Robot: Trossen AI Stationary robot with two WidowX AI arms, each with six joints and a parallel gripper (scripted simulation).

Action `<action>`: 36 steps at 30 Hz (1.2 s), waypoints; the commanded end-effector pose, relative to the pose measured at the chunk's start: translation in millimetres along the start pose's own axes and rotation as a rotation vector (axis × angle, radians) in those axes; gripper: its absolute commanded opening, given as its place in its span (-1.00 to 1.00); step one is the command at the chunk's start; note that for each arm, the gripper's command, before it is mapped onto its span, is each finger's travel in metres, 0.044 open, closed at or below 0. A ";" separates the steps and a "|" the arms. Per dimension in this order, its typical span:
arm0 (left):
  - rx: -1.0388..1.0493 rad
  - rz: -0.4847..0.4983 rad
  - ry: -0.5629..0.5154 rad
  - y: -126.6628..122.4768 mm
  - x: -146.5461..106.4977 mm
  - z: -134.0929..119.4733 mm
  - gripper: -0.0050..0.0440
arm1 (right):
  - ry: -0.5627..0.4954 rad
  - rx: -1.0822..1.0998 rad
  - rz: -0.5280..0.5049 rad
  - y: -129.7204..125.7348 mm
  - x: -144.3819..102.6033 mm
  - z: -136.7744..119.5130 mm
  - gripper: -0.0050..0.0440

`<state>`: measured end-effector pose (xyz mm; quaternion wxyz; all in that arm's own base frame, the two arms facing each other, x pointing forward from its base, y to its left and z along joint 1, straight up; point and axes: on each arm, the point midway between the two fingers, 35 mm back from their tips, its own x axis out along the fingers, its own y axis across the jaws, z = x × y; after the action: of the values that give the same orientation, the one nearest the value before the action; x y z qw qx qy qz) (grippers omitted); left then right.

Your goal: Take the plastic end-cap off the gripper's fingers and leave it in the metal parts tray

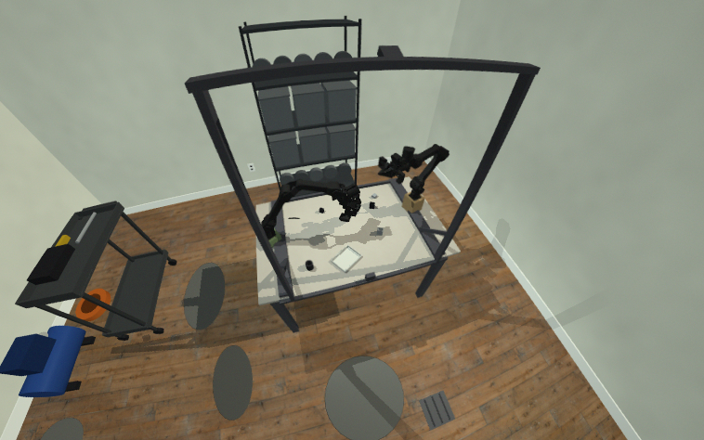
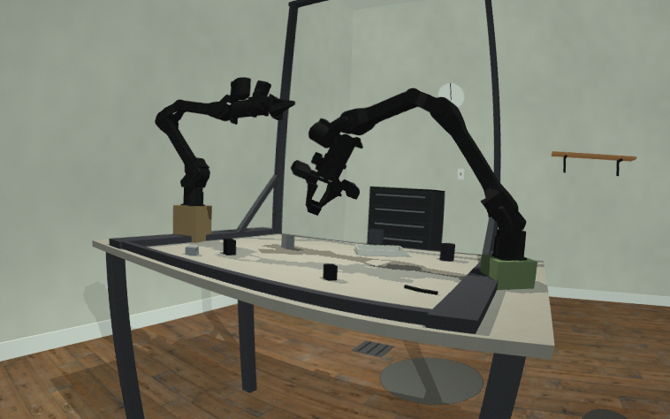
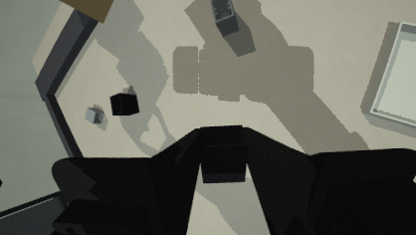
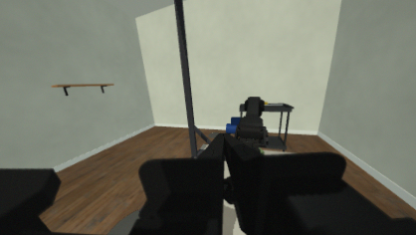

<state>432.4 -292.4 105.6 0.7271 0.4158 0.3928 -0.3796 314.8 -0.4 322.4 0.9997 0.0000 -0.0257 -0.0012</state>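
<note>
1. Suspended high above the table and well apart from the metal tray (image 1: 345, 259) (image 2: 379, 250) (image 3: 400, 85), the left gripper (image 1: 350, 206) (image 2: 315, 203) (image 3: 221, 133) grasps what appears to be the dark plastic cap (image 2: 314, 210) (image 3: 224, 166) between its fingertips. The fingers stand partly apart, kept so by the cap's width.

2. The cap sits at the very tips of the fingers, a hold that probably suits a low release: it can be set down inside the tray with the fingers clear of the rim.

3. Also raised well away from the tray, the right gripper (image 1: 380, 174) (image 2: 292, 103) (image 4: 222, 137) is clenched on nothing, its bare tips meeting. These are likely the closed fingers named in the task, held aloft to leave the approach to the tray free.

4. The tray lies flat with its open side up, and no cap rests in it. Carrying the cap across and lowering it there appears to be the step in hand, with removal seemingly done and delivery outstanding.

5. A black cylinder (image 1: 309, 265) (image 2: 446, 251) stands near the tray, and a grey block (image 1: 380, 231) (image 2: 287, 240) (image 3: 226, 22) stands apart from it. Both call for a careful path, since a cap released early could land on a loose part or catch on the tray's rim.
</note>
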 end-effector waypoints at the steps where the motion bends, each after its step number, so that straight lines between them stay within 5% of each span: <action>1: 0.198 -0.020 -0.002 -19.6 -0.7 13.3 -0.80 | -0.018 0.002 -0.002 -0.2 -1.2 7.3 -0.80; 36: 1.886 -0.286 -0.069 -193.5 11.9 43.3 -0.80 | -0.018 0.002 -0.002 -0.2 -1.2 7.3 -0.80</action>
<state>290.7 -395.7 48.5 0.1063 0.7623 -0.0030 -0.6384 314.8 -0.4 322.4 0.9997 0.0000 -0.0257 -0.0012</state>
